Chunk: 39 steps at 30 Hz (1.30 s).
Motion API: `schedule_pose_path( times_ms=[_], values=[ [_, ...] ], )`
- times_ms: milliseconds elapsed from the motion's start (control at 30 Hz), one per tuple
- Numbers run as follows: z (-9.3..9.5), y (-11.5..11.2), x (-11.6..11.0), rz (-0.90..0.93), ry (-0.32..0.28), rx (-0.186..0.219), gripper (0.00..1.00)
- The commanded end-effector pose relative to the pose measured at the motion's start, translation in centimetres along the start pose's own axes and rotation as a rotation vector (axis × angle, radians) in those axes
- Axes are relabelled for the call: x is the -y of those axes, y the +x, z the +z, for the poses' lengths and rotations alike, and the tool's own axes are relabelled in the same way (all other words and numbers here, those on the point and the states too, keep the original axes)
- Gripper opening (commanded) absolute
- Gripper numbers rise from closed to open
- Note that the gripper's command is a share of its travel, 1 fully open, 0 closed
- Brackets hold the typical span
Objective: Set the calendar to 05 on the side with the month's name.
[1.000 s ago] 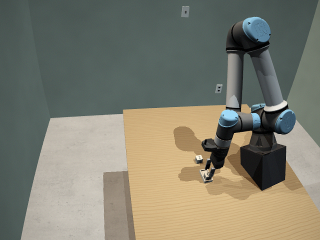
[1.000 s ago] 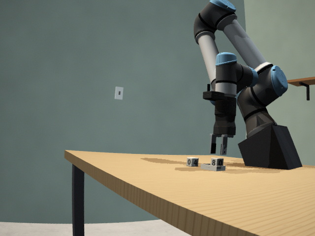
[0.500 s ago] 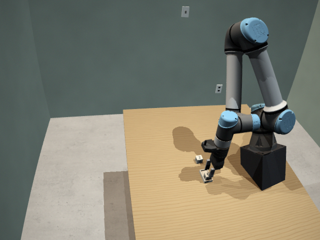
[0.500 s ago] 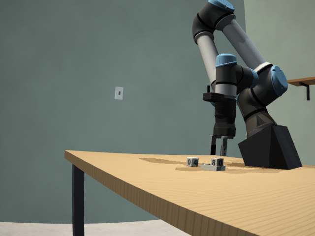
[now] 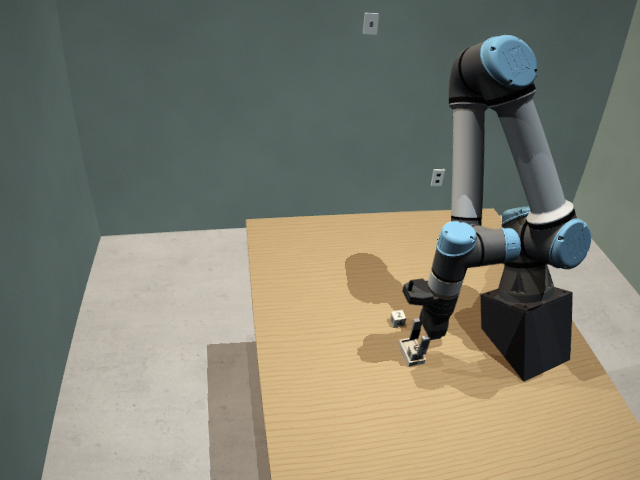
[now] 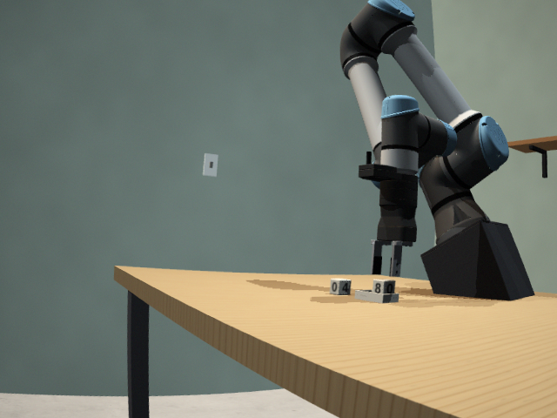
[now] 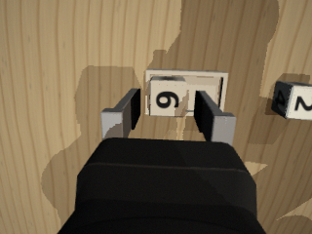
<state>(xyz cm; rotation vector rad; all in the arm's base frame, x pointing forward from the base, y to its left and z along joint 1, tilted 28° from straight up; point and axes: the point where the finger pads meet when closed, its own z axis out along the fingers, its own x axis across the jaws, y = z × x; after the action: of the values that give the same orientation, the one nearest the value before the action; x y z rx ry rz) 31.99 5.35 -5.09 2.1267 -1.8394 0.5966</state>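
A small grey tray lies flat on the wooden table. One white cube stands in the tray's left half as the wrist view shows it. It has a 6 or 9 on top and shows 8 and 0 on its sides in the exterior view. A second cube lies on the table beside the tray, with 2 on top and 0 and 4 on its sides. My gripper is open, just above the cube in the tray, one finger on each side.
The robot's black base stands on the table to the right of the tray. The table's edge runs to the left. A wall shelf is at the far right.
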Motion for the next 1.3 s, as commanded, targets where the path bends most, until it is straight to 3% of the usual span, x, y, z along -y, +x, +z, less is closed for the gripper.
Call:
schedule_pose_path(
  times_ms=[0,667,1267],
  values=[
    [0.0,0.0,0.0,0.000,0.001,0.000,0.90],
    [0.1,0.0,0.0,0.000,0.001,0.000,0.90],
    [2.5,0.0,0.0,0.000,0.001,0.000,0.90]
  ],
)
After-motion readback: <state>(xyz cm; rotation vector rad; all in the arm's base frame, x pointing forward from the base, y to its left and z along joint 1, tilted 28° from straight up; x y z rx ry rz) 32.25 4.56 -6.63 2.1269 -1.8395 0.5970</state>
